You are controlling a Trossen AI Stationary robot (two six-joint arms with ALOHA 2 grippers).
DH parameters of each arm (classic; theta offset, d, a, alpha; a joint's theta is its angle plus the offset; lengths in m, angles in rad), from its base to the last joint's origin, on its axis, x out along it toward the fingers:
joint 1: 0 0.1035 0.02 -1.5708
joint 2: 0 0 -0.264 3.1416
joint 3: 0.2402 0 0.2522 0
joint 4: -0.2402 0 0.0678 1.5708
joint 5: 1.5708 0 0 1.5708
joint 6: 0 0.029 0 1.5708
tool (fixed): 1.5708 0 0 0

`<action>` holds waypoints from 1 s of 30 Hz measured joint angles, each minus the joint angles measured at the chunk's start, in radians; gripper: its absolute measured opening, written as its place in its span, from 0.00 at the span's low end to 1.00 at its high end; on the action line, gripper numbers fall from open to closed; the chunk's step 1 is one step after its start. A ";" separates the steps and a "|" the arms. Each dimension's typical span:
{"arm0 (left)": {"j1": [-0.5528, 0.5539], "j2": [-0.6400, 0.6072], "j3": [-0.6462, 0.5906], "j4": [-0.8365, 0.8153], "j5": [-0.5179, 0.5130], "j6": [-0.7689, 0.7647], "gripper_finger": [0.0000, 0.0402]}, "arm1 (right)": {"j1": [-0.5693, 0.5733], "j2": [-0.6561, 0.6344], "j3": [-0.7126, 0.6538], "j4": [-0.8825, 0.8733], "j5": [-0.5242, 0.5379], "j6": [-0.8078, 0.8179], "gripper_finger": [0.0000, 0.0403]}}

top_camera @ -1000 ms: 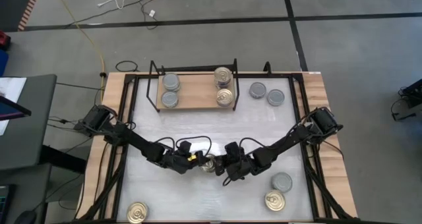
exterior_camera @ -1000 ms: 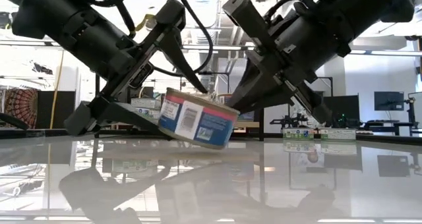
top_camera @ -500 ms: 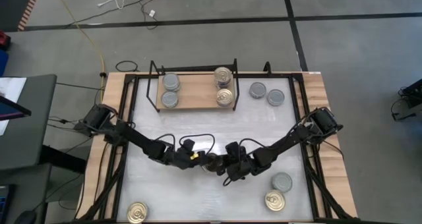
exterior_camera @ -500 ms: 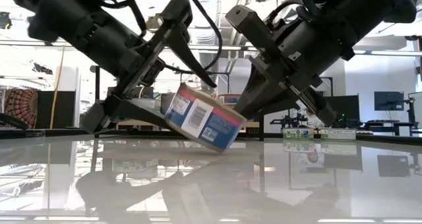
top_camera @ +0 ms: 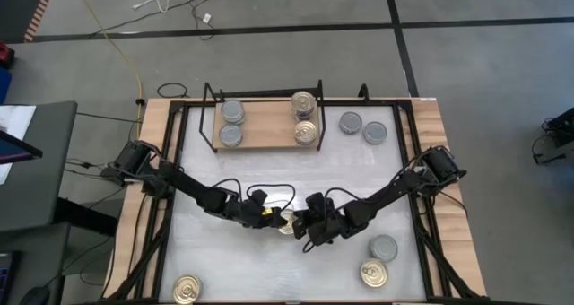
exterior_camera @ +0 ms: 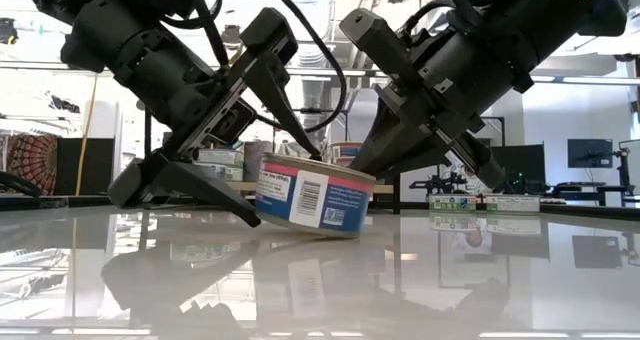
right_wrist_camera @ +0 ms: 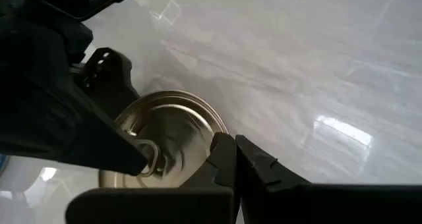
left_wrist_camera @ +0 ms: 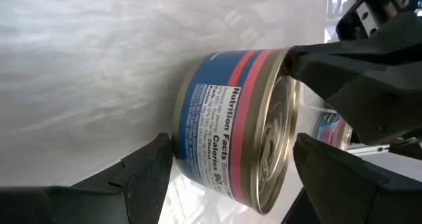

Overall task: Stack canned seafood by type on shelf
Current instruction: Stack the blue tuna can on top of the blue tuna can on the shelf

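Two claws meet at mid-counter over one can [top_camera: 285, 221]. From above, the left claw [top_camera: 271, 218] and right claw [top_camera: 301, 226] flank it, well short of the shelf [top_camera: 265, 136], where silver and gold stacks already stand. At counter height, the can [exterior_camera: 314, 194], tilted half a second ago, now sits nearly flat on the counter [exterior_camera: 520, 270]. The left wrist camera shows the left claw's fingers [left_wrist_camera: 142, 168] spread wide either side of the can, its grip not clearly closed. The right wrist camera shows the right claw clenched, empty, beside the gold lid [right_wrist_camera: 173, 128]. Righted, the can looks ready for pickup.
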 joint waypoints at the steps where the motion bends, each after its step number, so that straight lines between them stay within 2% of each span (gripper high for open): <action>1: 0.001 0.000 0.000 -0.001 0.000 0.007 0.74 | 0.000 0.000 0.000 0.000 0.000 0.000 0.07; 5: 0.010 0.000 0.000 -0.004 0.008 0.019 0.68 | -0.001 0.000 0.000 0.000 0.001 0.000 0.07; 13: 0.030 0.000 -0.002 -0.010 0.034 0.064 0.43 | -0.002 -0.002 0.000 -0.003 0.008 0.000 0.07; 17: 0.043 0.000 -0.001 0.012 0.021 0.103 0.31 | -0.013 -0.007 0.000 -0.001 -0.029 -0.003 0.07; 22: 0.051 0.000 -0.001 0.042 0.033 0.124 0.18 | -0.024 -0.040 0.000 -0.053 -0.066 -0.003 0.12; 26: 0.054 0.000 -0.001 0.022 0.056 0.123 0.12 | -0.028 -0.082 0.000 -0.117 -0.083 -0.002 0.16; 30: 0.054 0.000 0.000 0.015 0.056 0.122 0.11 | -0.027 -0.119 0.000 -0.174 -0.121 0.003 0.19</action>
